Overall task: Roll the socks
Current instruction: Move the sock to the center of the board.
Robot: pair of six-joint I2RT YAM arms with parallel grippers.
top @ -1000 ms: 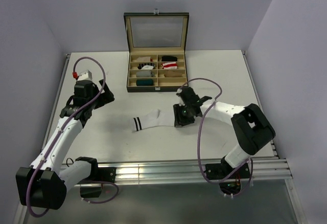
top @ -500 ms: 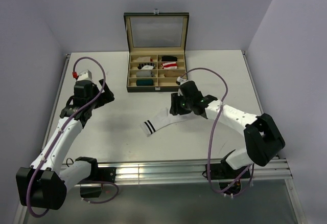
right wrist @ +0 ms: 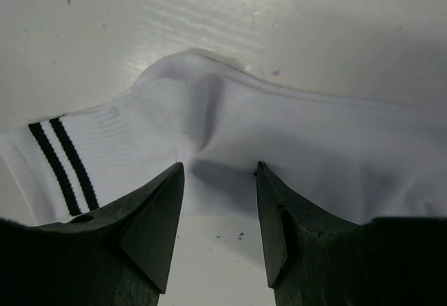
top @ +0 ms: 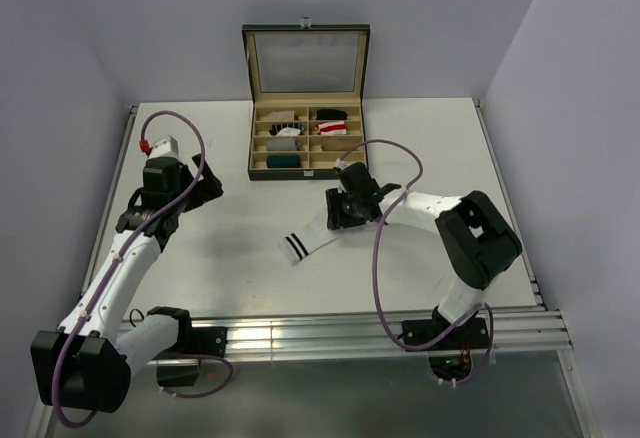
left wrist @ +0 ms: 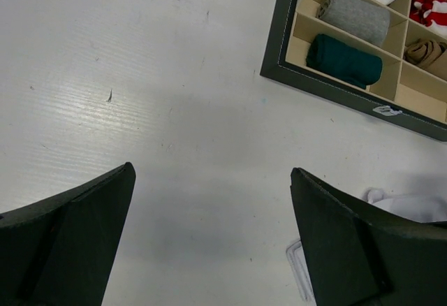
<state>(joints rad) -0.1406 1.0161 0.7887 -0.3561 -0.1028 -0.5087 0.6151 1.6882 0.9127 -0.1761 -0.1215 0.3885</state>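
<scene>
My right gripper [right wrist: 215, 208] part open over white striped sock [right wrist: 279, 145] mid-length, cuff stripes to left; my left gripper [left wrist: 209, 236] spread wide, holding nothing, well apart.

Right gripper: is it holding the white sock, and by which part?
No: the right gripper is part open over the near edge of the white sock at mid-length, by the heel bend, away from the striped cuff. The left gripper holds nothing, open over bare table.

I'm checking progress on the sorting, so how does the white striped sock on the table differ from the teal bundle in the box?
The white sock lies unrolled on the table under the right gripper; the teal bundle is rolled inside a compartment of the box. The sock has two dark cuff stripes; the bundle is plain.
</scene>
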